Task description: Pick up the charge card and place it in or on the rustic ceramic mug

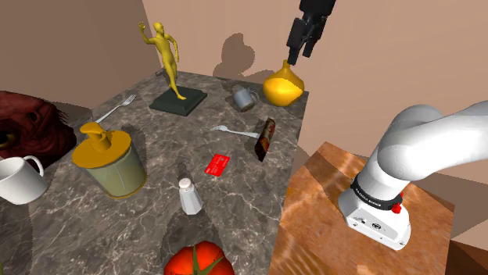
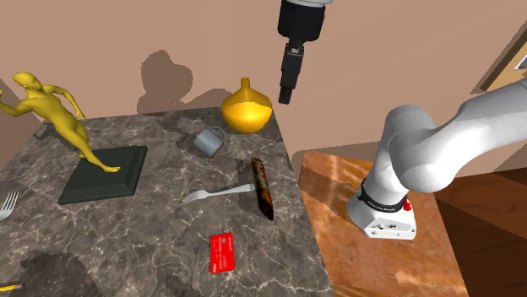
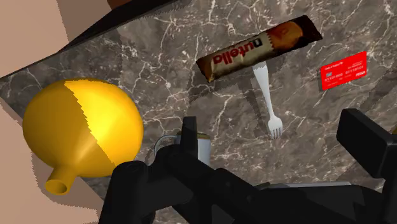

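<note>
Your black two-finger claw [image 1: 294, 53] hangs high over the far corner of the dark marble table [image 1: 156, 133], fingers [image 3: 189, 130] spread wide and holding nothing. In the shoulder view, directly at its six o'clock, sits a round yellow vase with a narrow neck [image 1: 283, 86]. At the vase's eight o'clock stands a small grey mug [image 1: 244, 98], just beside it. Look at about seven o'clock from that mug for the flat red charge card [image 1: 218, 164], lying well apart on the marble. A white fork [image 1: 235, 131] and a brown Nutella-labelled snack bar [image 1: 267, 138] lie between card and mug.
</note>
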